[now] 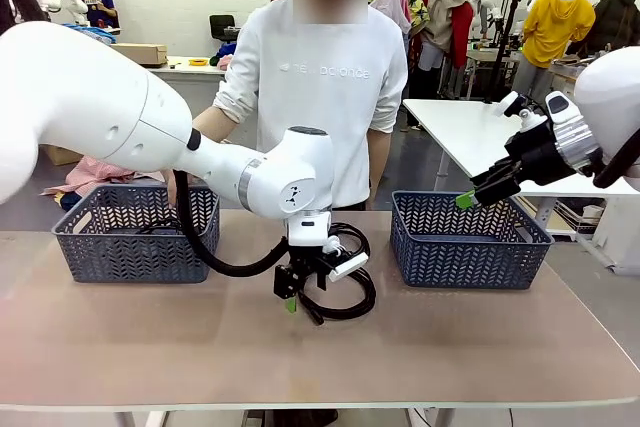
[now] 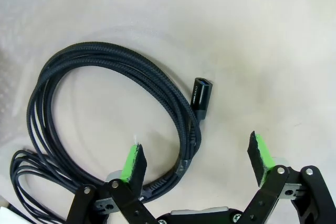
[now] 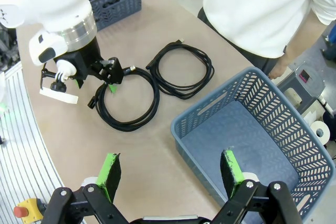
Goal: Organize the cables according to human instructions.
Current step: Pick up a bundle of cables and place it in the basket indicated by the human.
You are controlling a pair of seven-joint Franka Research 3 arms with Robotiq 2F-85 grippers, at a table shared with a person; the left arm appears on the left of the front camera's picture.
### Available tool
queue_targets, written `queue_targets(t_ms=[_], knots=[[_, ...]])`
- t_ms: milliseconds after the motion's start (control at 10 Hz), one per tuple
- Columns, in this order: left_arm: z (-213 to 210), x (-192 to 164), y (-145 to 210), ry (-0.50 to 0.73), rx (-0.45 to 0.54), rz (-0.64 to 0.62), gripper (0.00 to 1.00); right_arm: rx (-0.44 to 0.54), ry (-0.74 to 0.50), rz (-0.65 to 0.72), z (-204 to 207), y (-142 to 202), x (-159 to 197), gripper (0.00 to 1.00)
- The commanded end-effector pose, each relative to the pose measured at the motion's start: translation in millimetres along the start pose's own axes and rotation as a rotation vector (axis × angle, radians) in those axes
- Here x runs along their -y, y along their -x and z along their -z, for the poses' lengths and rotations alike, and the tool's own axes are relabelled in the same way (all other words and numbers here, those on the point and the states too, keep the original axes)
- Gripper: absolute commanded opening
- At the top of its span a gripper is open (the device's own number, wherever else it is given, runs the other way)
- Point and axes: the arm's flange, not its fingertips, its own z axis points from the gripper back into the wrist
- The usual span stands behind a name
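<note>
Two coiled black braided cables [image 3: 126, 125] lie on the table [image 3: 147, 153] just beside the slotted blue-grey plastic basket [image 3: 195, 129], whose floor is bare; neither is sorted yet. The left gripper [image 2: 197, 156] hovers over the nearer coil, fingers wide. The right gripper [image 3: 170, 171] hangs above the basket, fingers wide.

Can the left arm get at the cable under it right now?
Probably yes. The left claw is open and hangs right over the cable. One side of the coil runs through its gap, and nothing lies between them.
</note>
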Motion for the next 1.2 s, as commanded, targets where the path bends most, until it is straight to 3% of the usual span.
queue_targets(t_ms=[0, 800, 900, 1000, 1100], knots=[[-1, 0, 6, -0.004, -0.02, 0.024, 1.0, 0.029, -0.01, -0.015, 2, 1, 3, 1.0], [12, -8, 23, 0.021, -0.003, 0.009, 1.0, 0.029, -0.01, -0.015, 2, 1, 3, 1.0], [12, -8, 23, 0.026, -0.001, 0.002, 0.81, 0.029, -0.01, -0.015, 2, 1, 3, 1.0], [13, -7, 23, 0.024, 0.0, -0.002, 0.81, 0.029, -0.01, -0.015, 2, 1, 3, 1.0], [13, -7, 23, 0.024, 0.002, -0.006, 0.61, 0.029, -0.01, -0.015, 2, 1, 3, 1.0]])
